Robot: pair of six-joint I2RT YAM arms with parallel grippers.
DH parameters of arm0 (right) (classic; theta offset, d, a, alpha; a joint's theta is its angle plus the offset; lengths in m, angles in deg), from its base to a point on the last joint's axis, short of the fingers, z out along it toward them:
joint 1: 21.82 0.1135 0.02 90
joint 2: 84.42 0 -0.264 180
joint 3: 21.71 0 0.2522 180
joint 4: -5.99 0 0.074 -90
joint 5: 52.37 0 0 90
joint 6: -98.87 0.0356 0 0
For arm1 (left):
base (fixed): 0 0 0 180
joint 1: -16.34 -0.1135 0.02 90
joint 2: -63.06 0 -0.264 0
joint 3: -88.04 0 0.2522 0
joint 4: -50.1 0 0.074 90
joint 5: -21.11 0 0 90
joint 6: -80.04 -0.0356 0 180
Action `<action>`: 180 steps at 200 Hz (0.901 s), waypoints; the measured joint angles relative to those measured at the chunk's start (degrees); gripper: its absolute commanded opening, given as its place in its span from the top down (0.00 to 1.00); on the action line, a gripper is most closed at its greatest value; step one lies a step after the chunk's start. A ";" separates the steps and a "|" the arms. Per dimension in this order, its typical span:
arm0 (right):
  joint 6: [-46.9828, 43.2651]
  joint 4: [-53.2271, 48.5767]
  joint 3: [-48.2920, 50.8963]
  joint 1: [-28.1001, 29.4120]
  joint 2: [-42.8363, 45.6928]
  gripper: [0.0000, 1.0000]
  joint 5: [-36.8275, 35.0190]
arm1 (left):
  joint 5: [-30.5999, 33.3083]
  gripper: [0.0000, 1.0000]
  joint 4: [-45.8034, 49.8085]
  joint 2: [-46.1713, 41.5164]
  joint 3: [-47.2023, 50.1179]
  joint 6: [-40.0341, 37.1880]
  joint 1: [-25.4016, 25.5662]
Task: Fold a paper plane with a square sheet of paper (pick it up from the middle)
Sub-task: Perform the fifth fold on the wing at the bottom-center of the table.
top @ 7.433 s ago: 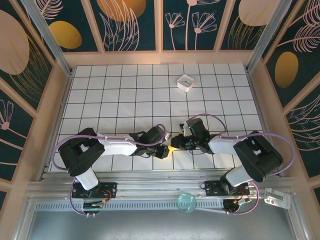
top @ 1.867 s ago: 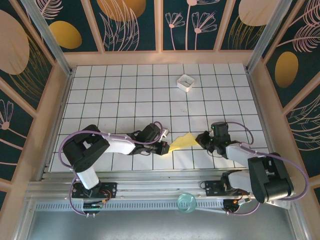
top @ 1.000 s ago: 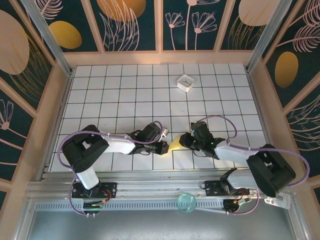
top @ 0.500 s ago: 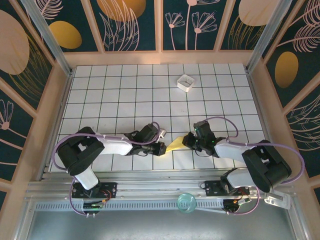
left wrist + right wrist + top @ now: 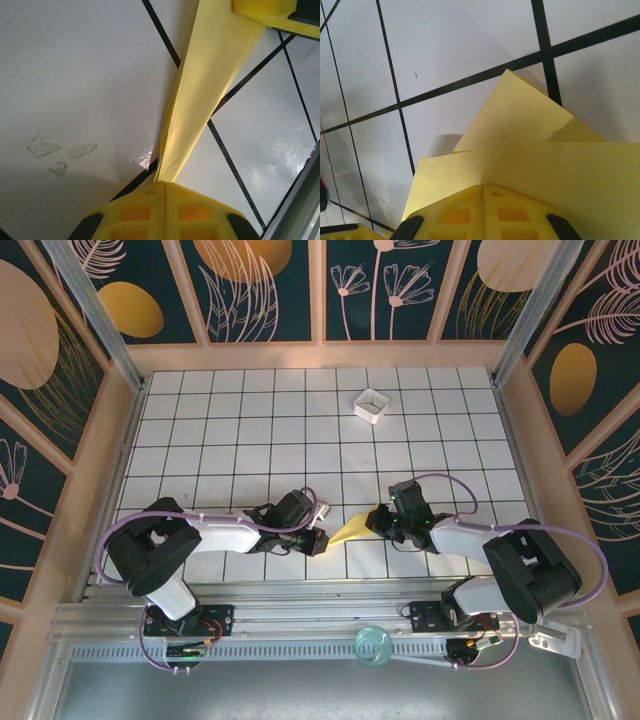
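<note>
1. The yellow paper plane [image 5: 352, 530] is stretched over the tiled bench [image 5: 250, 430], near its front edge, between the two arms.
2. The left jaws pinch its narrow tip.
3. The right jaws clamp its wider end.
4. A white box [image 5: 371, 405] sits well apart, toward the back.

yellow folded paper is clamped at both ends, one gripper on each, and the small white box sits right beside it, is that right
Not quite. The folded yellow paper is clamped at both ends, the left gripper on one and the right gripper on the other. But the small white box is not beside it: it sits well apart, toward the far side of the tiled table. The top external view shows this.
</note>
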 measured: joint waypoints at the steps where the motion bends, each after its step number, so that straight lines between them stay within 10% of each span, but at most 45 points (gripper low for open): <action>1: -0.02 0.00 0.00 0.00 0.00 0.95 0.00 | 0.00 0.97 0.02 0.00 0.00 -0.02 0.00; 180: -1.40 0.68 -0.07 -1.92 -0.50 0.95 1.03 | -2.62 0.96 -3.19 -1.18 -3.28 5.73 0.00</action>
